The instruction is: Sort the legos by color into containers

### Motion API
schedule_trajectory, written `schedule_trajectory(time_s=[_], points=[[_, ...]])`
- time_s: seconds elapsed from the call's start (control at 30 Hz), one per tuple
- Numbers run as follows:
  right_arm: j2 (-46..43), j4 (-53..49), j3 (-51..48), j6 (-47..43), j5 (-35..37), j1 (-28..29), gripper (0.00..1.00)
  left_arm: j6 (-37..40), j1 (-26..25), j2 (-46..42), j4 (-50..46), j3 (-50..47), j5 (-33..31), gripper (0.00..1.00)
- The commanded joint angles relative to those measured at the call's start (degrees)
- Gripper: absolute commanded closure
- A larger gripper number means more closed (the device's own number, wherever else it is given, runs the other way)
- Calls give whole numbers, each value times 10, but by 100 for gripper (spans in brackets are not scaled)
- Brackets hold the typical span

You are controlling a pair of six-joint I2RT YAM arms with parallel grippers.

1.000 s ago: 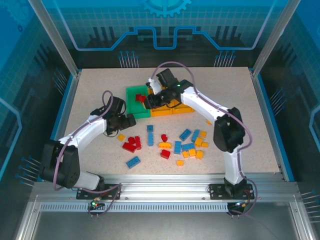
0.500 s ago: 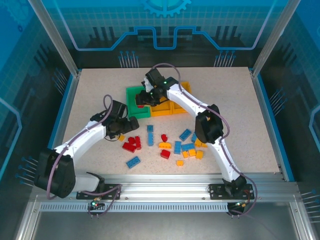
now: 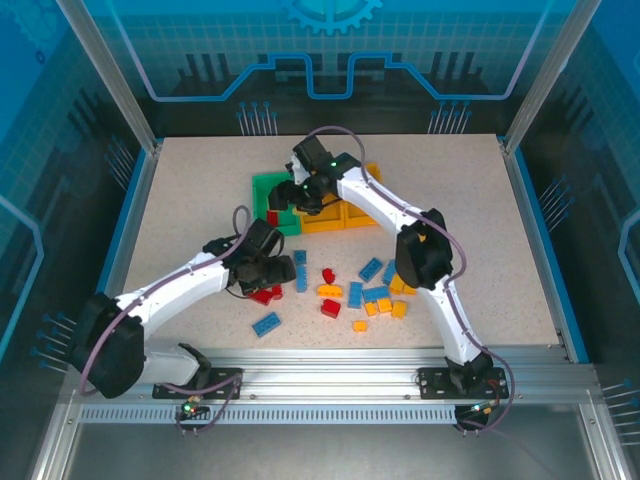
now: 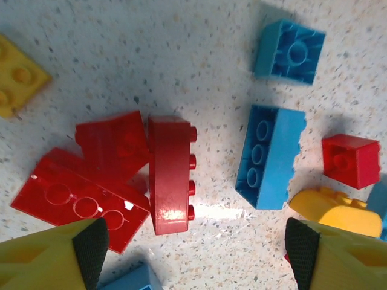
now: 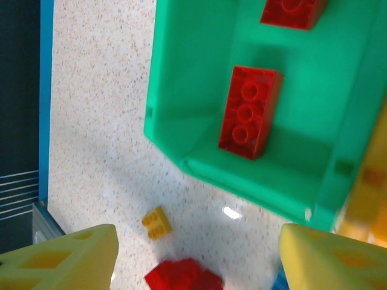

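Observation:
In the left wrist view my left gripper (image 4: 193, 257) is open low over the table, with nothing between its fingers. Just beyond it an oblong red lego (image 4: 169, 175) lies on its side against two more red ones (image 4: 78, 199). A blue lego (image 4: 269, 154) lies to the right. In the top view the left gripper (image 3: 272, 275) hovers at this red cluster. My right gripper (image 5: 196, 260) is open and empty above the near-left corner of the green container (image 5: 181, 90). Two red legos (image 5: 251, 112) lie inside that container. From above, the right gripper (image 3: 283, 198) sits over the green container (image 3: 263, 190).
Two yellow containers (image 3: 330, 222) join the green one on its right. Loose blue, yellow and red legos (image 3: 371, 268) are scattered across the table's near middle. A small yellow lego (image 5: 157, 222) lies alone on the table near the green container. Metal rails edge the table.
My right gripper has opened over the green container and a red lego now lies inside. My left arm has swung right and nearer, to the red cluster.

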Motion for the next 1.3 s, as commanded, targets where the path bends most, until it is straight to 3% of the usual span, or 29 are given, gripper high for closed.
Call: schedule_trajectory(time_s=[0.0,0.23,0.43,0.7,0.9,1.27], points=[[-102,1,-60,-35,24,-1,27,-25,-16,29,-22,14,-17,28],[-281,60,-312,-47,66,-68,26,-29,-32,76,-14,26,-19,35],[-386,47,-445,-63,94,-142,26,-23,-36,117,-15,46,-31,39],[-502,30,-570,-79,123,-227,24,-17,-37,150,-13,61,-40,64],[-542,6,-625,-104,154,-255,24,-10,-36,140,-25,81,-57,71],[-528,-27,-672,-74,207,-262,24,31,-29,107,-51,178,-82,73]])
